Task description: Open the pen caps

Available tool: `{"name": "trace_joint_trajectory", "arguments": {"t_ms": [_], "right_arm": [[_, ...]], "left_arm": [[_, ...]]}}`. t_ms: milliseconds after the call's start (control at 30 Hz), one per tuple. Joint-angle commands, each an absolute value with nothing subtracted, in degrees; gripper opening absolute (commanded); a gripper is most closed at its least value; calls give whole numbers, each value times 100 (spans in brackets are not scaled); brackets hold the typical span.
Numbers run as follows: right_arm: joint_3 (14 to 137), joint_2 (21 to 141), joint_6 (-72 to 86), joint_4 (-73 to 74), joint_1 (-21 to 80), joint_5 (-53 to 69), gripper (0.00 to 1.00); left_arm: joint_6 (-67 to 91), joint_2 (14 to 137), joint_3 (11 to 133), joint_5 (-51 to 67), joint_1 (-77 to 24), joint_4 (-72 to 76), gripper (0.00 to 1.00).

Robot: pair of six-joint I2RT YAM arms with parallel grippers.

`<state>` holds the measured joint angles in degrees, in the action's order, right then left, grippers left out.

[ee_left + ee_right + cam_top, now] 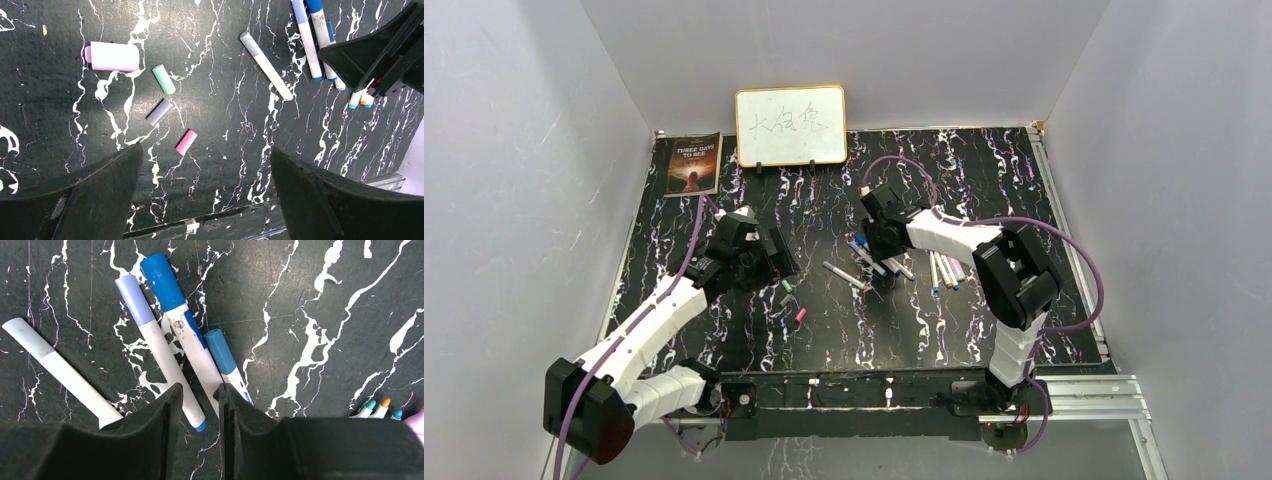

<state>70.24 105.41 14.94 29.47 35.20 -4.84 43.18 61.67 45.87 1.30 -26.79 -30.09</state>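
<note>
As the black marbled table [984, 330] carries everything here, we list its contents from the left. Left gripper [205, 152]: jaws spread wide, holding nothing, hanging over the loose caps. Green cap [164, 79], grey cap [159, 112] and pink cap [186, 142]: off their pens, lying on their sides in a loose diagonal row, none touching another, and in the top view just right of the left gripper. Thick pink marker [112, 56]: short and pale, lying on its side near the green cap, on the side away from the pens. Grey-capped pen [55, 367]: white barrel, cap on, lying alone between the loose caps and the right gripper. Right gripper [199, 387]: jaws drawn nearly together with a narrow gap left, low over a cluster of three pens; we cannot tell whether they pinch a barrel or only hang above it. Lavender-capped pen [152, 335], dark blue-capped pen [172, 300] and light blue-capped pen [222, 352]: white barrels, caps on, lying close side by side with the cap ends fanned apart; the barrels of the first two run toward the gap between the jaws. Further pens [944, 270]: a small bunch just right of the right gripper, showing teal and orange ends at the edge of the right wrist view. Whiteboard [789, 125] and book [693, 164]: at the far edge of the table, the whiteboard propped up, the book lying flat.
</note>
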Motion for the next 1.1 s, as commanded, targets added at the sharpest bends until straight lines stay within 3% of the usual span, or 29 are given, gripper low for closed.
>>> {"name": "trace_joint_trajectory", "arguments": {"t_ms": [0, 600, 1067], "right_arm": [[7225, 10674, 1428, 2830, 3555, -609, 31], [7211, 10876, 1369, 2782, 3562, -597, 25], [6953, 11042, 1404, 2745, 3897, -977, 27]], "left_arm": [[4298, 6081, 4683, 245, -2663, -3099, 98], [4308, 6211, 4657, 332, -2663, -2958, 98], [4359, 6265, 4629, 451, -2661, -2851, 98]]}}
